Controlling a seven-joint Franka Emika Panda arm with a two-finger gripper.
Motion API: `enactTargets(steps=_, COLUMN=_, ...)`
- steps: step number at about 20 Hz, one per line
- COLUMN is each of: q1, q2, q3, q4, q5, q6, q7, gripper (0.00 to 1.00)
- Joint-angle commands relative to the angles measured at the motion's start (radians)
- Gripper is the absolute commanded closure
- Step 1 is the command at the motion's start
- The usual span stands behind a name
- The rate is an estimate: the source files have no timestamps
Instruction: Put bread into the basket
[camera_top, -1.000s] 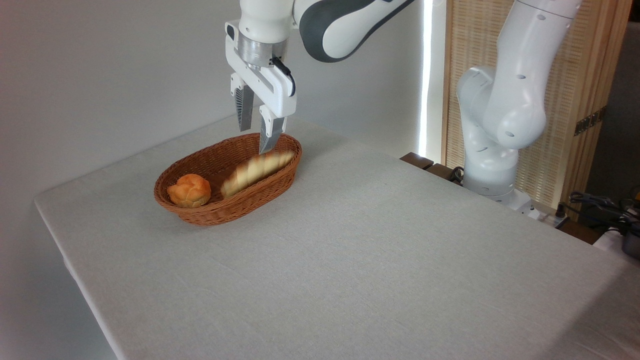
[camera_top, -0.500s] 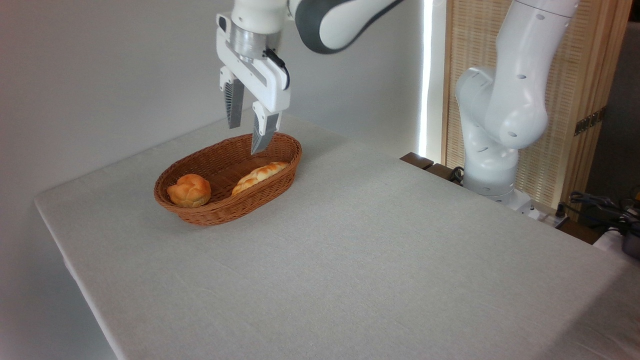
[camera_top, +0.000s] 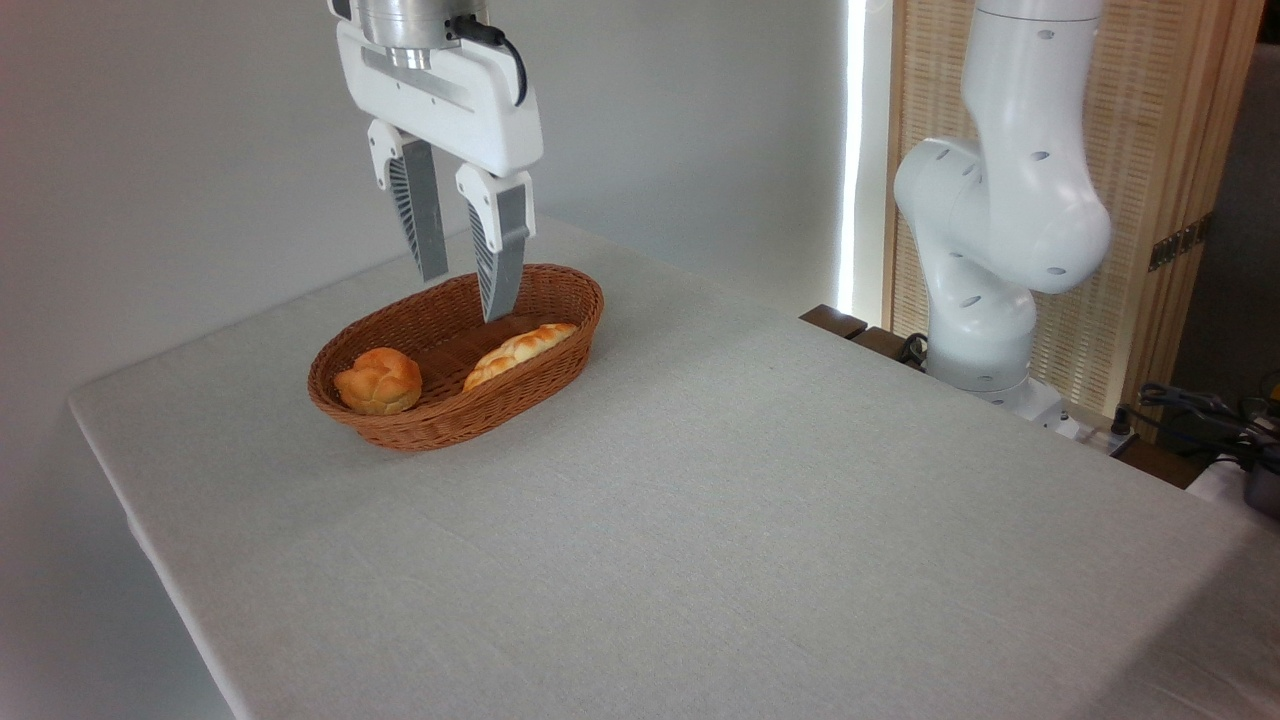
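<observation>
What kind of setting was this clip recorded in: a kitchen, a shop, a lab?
Most likely a robot lab or test room: a white robot arm is mounted beside a bare grey cloth-covered table, with loose cables on the right. The only props are an oval reddish-brown wicker basket and bread.

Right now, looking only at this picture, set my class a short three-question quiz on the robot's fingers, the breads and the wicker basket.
1. True or false: the long braided golden loaf lies inside the oval reddish-brown wicker basket.
2. What lies at the basket's left end? A) a small round golden bun B) a green apple C) nothing
3. Fill in: the gripper above the basket has its fingers ____ and holds nothing.

Key: 1 true; 2 A; 3 open.
</observation>
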Motion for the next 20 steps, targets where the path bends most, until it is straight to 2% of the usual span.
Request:
enactTargets(steps=1, q1=0.170, q2=0.013, q3=-0.093, q4=0.071, q5=0.016, q6=-0.070, q7=0.079, gripper=0.00)
enactTargets(steps=4, q1=0.193, q2=0.048, q3=-0.084, q4=0.164, q5=0.018, q6=-0.210, q7=0.185, gripper=0.00)
enactTargets(steps=8, q1=0.242, q2=0.074, q3=-0.099, q4=0.200, q5=0.008, q6=-0.244, q7=0.208, gripper=0.00)
enactTargets(steps=12, q1=0.244, q2=0.090, q3=-0.144, q4=0.200, q5=0.016, q6=-0.251, q7=0.197, gripper=0.00)
enactTargets(steps=15, q1=0.236, q2=0.088, q3=-0.107, q4=0.204, q5=0.007, q6=-0.251, q7=0.199, gripper=0.00)
enactTargets(steps=20, q1=0.228, q2=0.082, q3=-0.101, q4=0.203, q5=0.004, q6=-0.265, q7=0.199, gripper=0.00)
